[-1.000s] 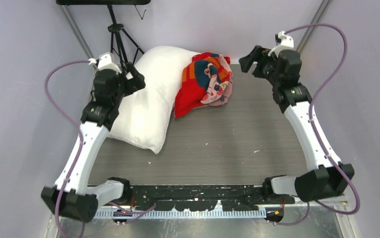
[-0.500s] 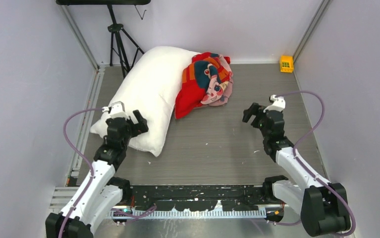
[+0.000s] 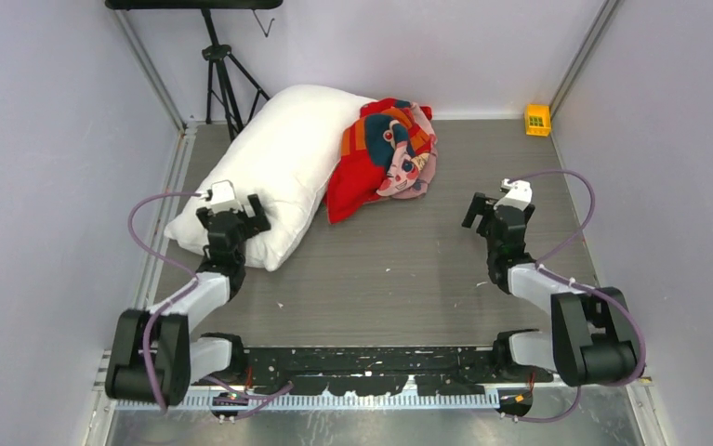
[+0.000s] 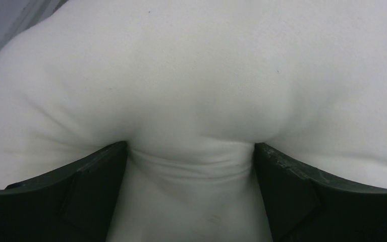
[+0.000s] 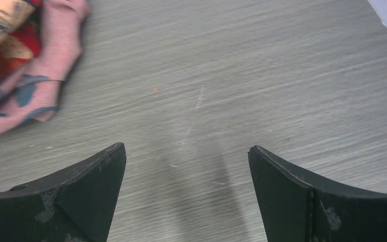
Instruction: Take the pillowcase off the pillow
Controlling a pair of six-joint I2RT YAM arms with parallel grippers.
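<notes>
The plain white pillow (image 3: 278, 158) lies bare at the back left of the table. The red printed pillowcase (image 3: 385, 153) is crumpled in a heap against the pillow's right side, off the pillow. My left gripper (image 3: 237, 212) is low over the pillow's near end. In the left wrist view its jaws (image 4: 191, 151) stand wide apart, with white pillow (image 4: 196, 75) bulging between them. My right gripper (image 3: 479, 210) is open and empty, low over bare table right of the heap. The right wrist view (image 5: 187, 151) shows the pillowcase's pink edge (image 5: 24, 75) at upper left.
A black tripod (image 3: 222, 74) stands behind the pillow at the back left. A small yellow block (image 3: 537, 119) sits at the back right corner. Purple walls close in on both sides. The grey table (image 3: 408, 269) stretches between the arms.
Both arms have folded down and drawn back toward their bases. The left gripper has come down onto the pillow's near end, pushing that end in. The pillowcase heap has not moved.
</notes>
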